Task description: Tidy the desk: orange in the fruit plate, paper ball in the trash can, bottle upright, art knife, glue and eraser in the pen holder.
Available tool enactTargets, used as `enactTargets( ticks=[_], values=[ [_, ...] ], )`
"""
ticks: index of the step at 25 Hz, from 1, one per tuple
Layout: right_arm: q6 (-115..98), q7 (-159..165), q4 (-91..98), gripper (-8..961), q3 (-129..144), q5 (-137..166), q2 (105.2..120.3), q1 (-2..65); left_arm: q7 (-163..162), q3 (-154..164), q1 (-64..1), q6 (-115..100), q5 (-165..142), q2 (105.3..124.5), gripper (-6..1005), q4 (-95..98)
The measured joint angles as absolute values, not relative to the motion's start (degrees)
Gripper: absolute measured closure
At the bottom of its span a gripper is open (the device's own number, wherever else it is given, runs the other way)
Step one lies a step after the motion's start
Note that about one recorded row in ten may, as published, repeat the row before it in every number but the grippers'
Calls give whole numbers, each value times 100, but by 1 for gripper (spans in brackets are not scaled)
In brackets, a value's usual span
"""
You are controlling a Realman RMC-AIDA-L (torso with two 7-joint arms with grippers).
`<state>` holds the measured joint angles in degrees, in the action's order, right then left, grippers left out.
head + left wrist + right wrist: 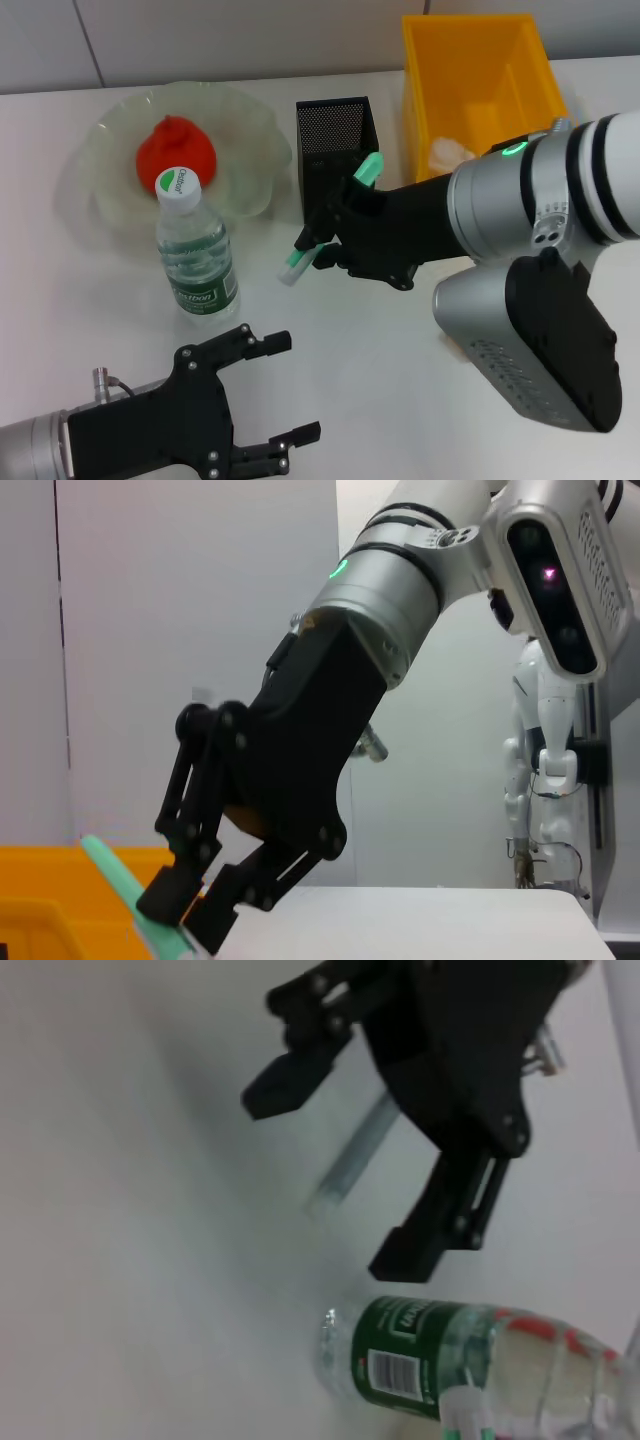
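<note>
My right gripper (325, 242) is shut on a mint-green and white art knife (298, 260), held slanted just in front of the black mesh pen holder (335, 140). The left wrist view shows the same gripper (190, 912) gripping the knife (110, 870). The bottle (195, 255) stands upright beside the fruit plate (255, 120), and the orange (175, 150) lies in the plate. A paper ball (448, 152) sits inside the yellow trash can (480, 60). My left gripper (292, 388) rests open near the table's front edge. Glue and eraser are out of view.
The right arm's grey body (540, 300) covers the table's right side. In the right wrist view the left gripper (335, 1180) shows open beyond the bottle (420, 1360). White tabletop lies between bottle, pen holder and left gripper.
</note>
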<state>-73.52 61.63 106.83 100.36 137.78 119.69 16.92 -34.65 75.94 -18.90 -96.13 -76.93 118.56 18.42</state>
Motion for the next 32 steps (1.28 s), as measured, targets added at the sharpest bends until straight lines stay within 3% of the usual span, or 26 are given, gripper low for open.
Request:
enactTargets(
  ticks=[17, 32],
  values=[
    [-6201, 7015, 11083, 788, 9375, 13146, 11968, 1351, -3428, 7409, -1834, -9652, -7656, 11850, 184, 1813],
    [-4219, 9603, 10904, 787, 9445, 11589, 11960, 1144, -3341, 7270, -1572, -10024, -7581, 11823, 184, 1849]
  ],
)
